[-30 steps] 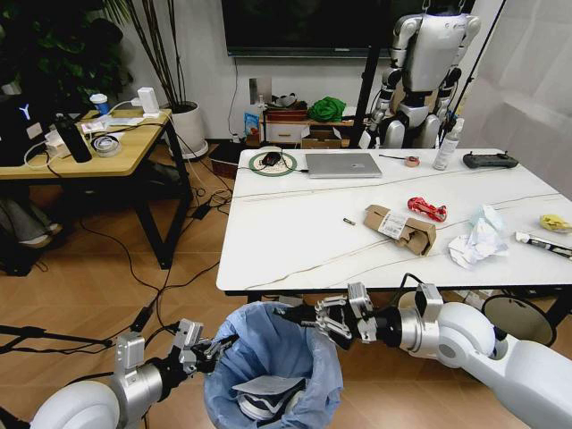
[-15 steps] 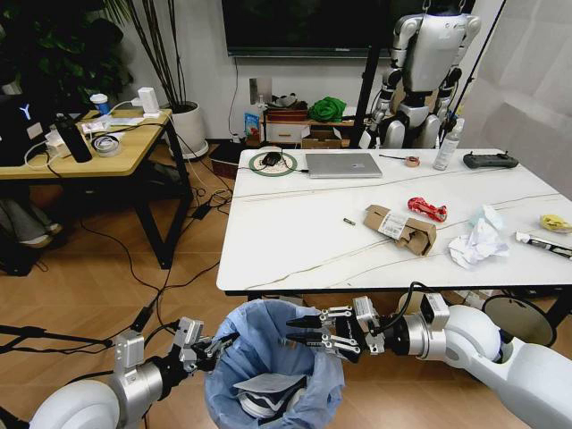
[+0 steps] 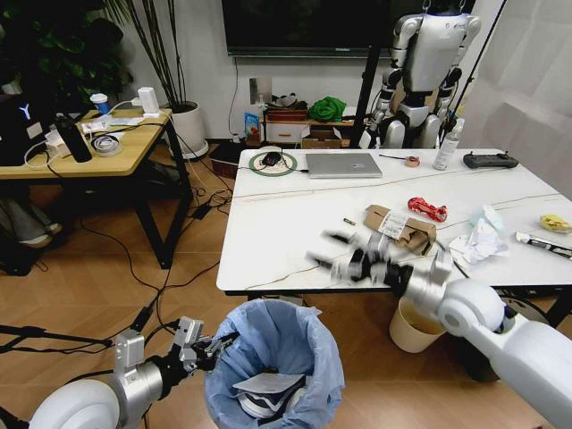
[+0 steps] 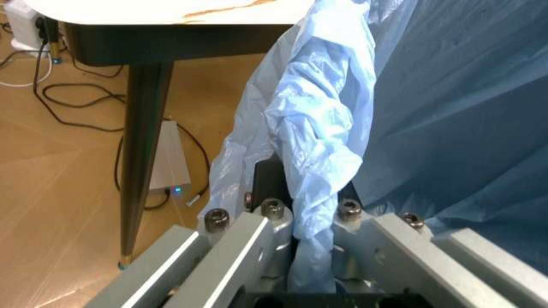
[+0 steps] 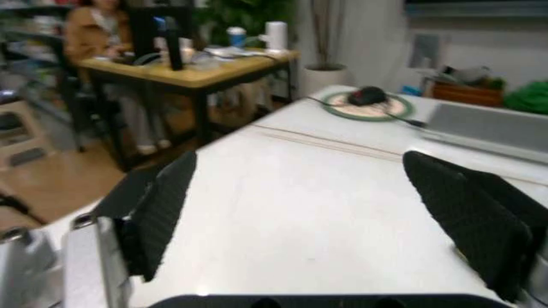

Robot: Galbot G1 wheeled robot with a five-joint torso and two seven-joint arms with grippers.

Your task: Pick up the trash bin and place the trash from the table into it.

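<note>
The trash bin, lined with a light-blue bag, stands on the floor before the table. My left gripper is shut on its left rim. The left wrist view shows a fold of the bag pinched in that gripper. Crumpled paper lies inside the bin. My right gripper hovers open and empty over the table's front edge, left of a torn brown cardboard box. Its black pads stand wide apart over the white top. A red wrapper, white tissues and a yellow peel lie further right.
A cream bucket sits under the table's right part. A silver laptop, a mouse on a round pad and a black controller lie at the table's back. A wooden desk stands left; cables run across the floor.
My right gripper has moved from over the bin's mouth to above the table's front edge, now open. The left gripper and the bin have stayed put.
</note>
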